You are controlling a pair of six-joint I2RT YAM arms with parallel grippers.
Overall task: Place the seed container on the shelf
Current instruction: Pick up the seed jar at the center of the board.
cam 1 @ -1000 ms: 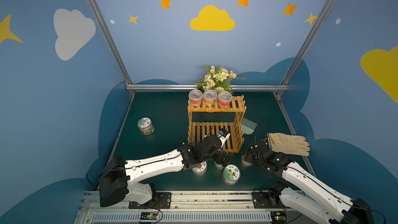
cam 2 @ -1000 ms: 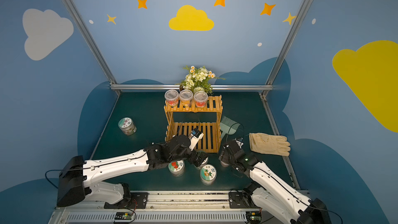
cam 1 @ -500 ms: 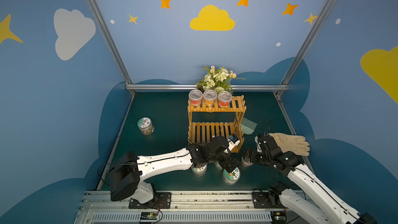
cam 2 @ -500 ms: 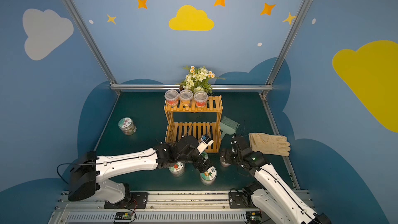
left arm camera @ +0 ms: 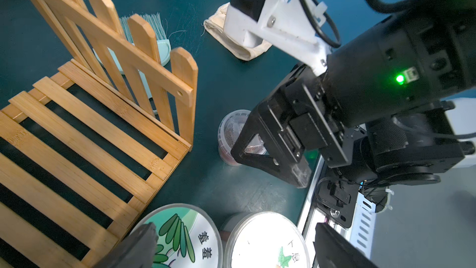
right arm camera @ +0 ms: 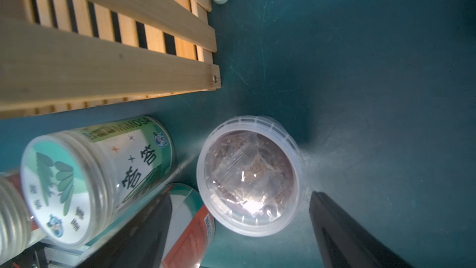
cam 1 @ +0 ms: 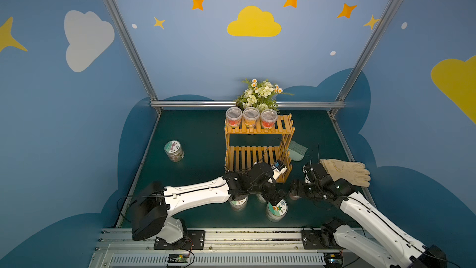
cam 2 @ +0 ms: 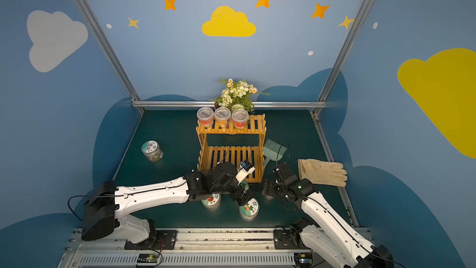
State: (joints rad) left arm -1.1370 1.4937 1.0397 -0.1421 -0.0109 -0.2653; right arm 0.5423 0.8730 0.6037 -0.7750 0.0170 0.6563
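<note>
The seed container (right arm camera: 248,176) is a clear lidded cup of brown seeds. It stands on the green floor just off the front right corner of the shelf (cam 1: 258,131), an orange slatted rack. My right gripper (right arm camera: 239,217) is open above the cup, one finger on each side, with a gap showing at the outer finger (right arm camera: 334,228). In both top views this gripper (cam 1: 293,192) (cam 2: 268,193) covers most of the cup. My left gripper (left arm camera: 237,243) is open, straddling the lids of two printed jars. Seen from it, the cup (left arm camera: 231,135) sits under the right gripper's finger.
Three clear cups (cam 1: 251,117) fill most of the shelf's top tier; the lower tier (cam 2: 231,155) holds nothing. Three printed jars (cam 1: 276,208) crowd the floor beside the seed container. A lone jar (cam 1: 174,150) stands far left. A glove (cam 1: 346,172), brush (cam 1: 296,150) and flowers (cam 1: 260,94) lie around.
My left gripper has moved right and nearer the front, from the shelf's front edge to over the printed jars. The right wrist has swung up toward the glove while its jaws stayed at the cup.
</note>
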